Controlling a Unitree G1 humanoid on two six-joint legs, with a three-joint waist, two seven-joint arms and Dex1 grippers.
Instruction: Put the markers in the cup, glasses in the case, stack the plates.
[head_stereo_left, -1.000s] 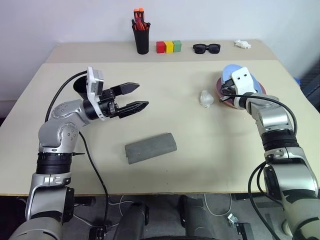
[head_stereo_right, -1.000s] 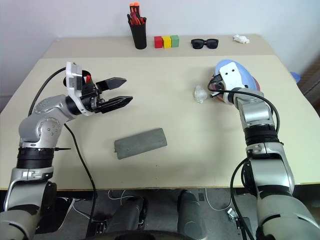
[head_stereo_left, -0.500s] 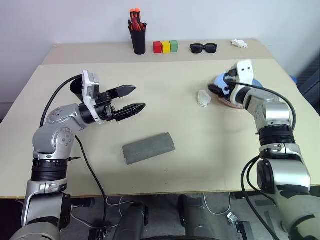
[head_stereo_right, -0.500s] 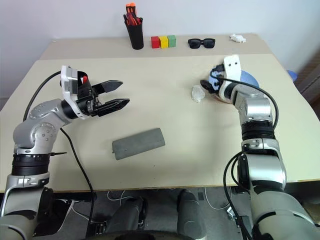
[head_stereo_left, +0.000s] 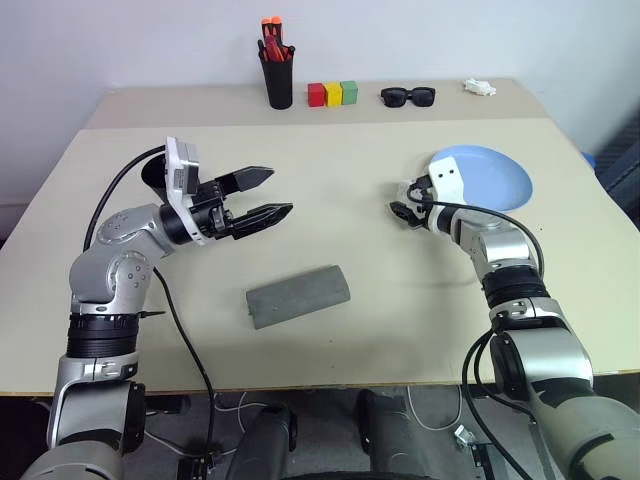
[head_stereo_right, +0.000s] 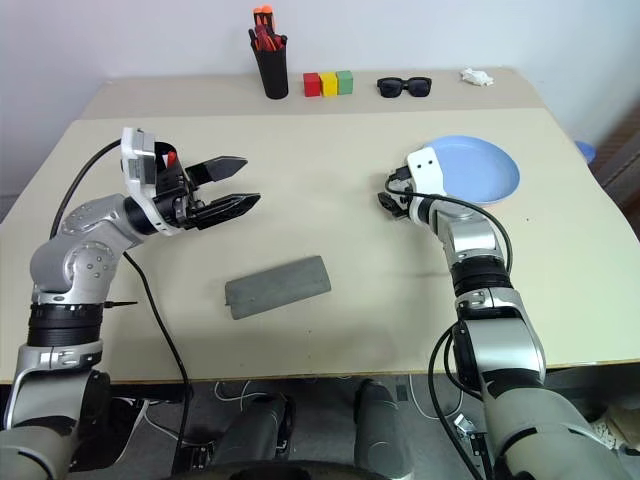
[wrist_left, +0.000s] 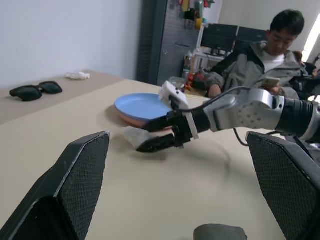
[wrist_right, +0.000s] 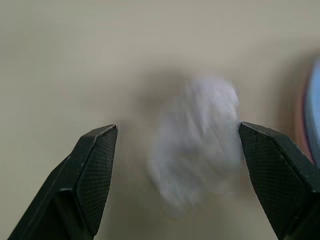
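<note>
tan table (head_stereo_left: 400, 330), flat, darker strip at back.

left gripper (head_stereo_left: 268, 196) held above table, left of centre, pointed across toward the right side; jaws spread wide, nothing between them. black cup (head_stereo_left: 158, 172) partly hidden behind that arm's wrist, a bit of red showing at its rim in right eye view, likely a marker but too small to tell.

grey case (head_stereo_left: 299, 295) lay closed on table, below and slightly right of left gripper, well apart from it, tilted a little.

right gripper (head_stereo_left: 405, 207) low over table, at a clear crumpled wrapper-like thing (wrist_right: 197, 145); jaws spread, one finger (wrist_right: 95, 175) on either side of it in right wrist view, blurred, contact not judged. from left wrist view, fingertips reached to that clear lump (wrist_left: 131, 136), appeared touching or just beside.

plates: light blue plate (head_stereo_left: 490, 178) on top, pink plate's rim (wrist_left: 131, 116) seen beneath it in left wrist view; stacked, just beside right gripper's wrist, on right side of table.

glasses not picked out with certainty.

back strip: black pen holder with orange-tipped pens (head_stereo_left: 279, 70), red, yellow, green blocks (head_stereo_left: 333, 93), black sunglasses (head_stereo_left: 408, 96), small white object (head_stereo_left: 480, 88).

seated person (wrist_left: 260, 60) beyond table in left wrist view, looking at a phone.
</note>
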